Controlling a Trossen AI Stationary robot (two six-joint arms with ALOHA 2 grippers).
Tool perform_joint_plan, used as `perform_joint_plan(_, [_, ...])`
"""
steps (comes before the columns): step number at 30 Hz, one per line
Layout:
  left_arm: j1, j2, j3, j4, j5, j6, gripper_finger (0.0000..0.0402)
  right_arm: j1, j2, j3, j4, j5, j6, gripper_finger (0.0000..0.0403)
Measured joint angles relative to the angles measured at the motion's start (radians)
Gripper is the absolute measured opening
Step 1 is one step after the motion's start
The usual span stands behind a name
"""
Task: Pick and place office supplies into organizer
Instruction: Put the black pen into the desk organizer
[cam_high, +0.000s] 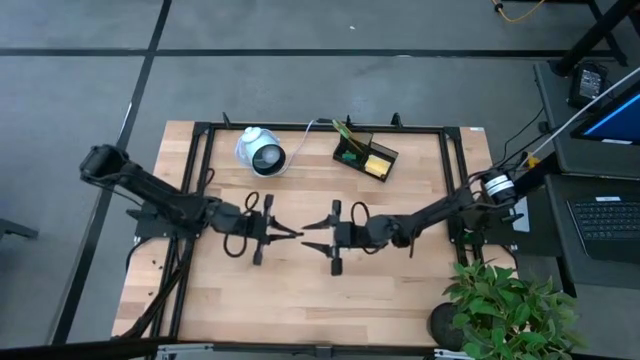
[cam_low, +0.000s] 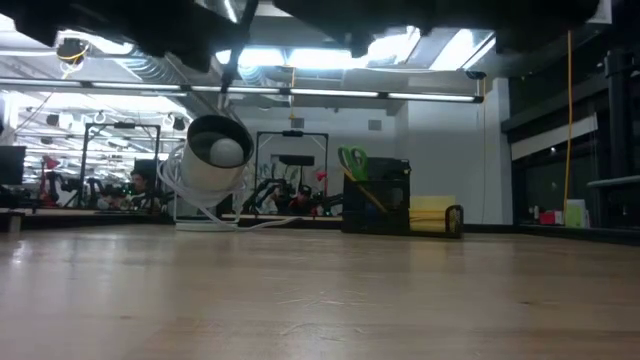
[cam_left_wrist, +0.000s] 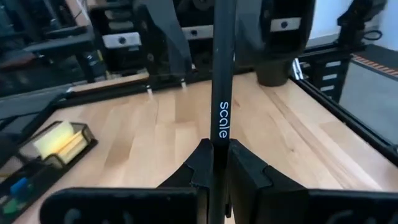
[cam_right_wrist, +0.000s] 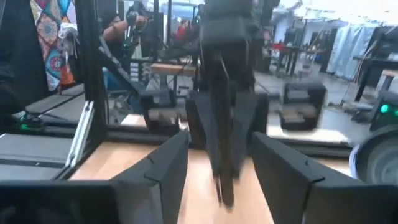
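Two dark, slender jointed arms are being shown, each built of matte black segments with rounded joint housings. A pale silver-white collar is being seen near the right arm's base. Looped black cables are being carried beside each wrist. The left pincer (cam_high: 290, 233) and right pincer (cam_high: 312, 236) are being shown with tapered, wedge-shaped black fingers (cam_right_wrist: 290, 174).

A slim black pen (cam_left_wrist: 222, 93) sits between the left gripper's (cam_high: 292, 232) fingers, pointing toward the right gripper (cam_high: 312, 236) just opposite. The black compartmented plastic organizer (cam_high: 365, 154) lies well beyond both.
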Motion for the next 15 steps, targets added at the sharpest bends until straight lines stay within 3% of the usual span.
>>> perform_joint_plan(10, [0.117, 0.001, 0.0, 0.04, 0.175, 0.076, 0.0022, -0.055, 0.03, 0.132, -0.16, -0.003, -0.073, 0.0173])
perform_joint_plan(15, [0.147, 0.001, 0.0, 0.039, 0.192, 0.092, 0.0022, -0.083, 0.029, 0.147, -0.182, -0.004, -0.076, 0.015])
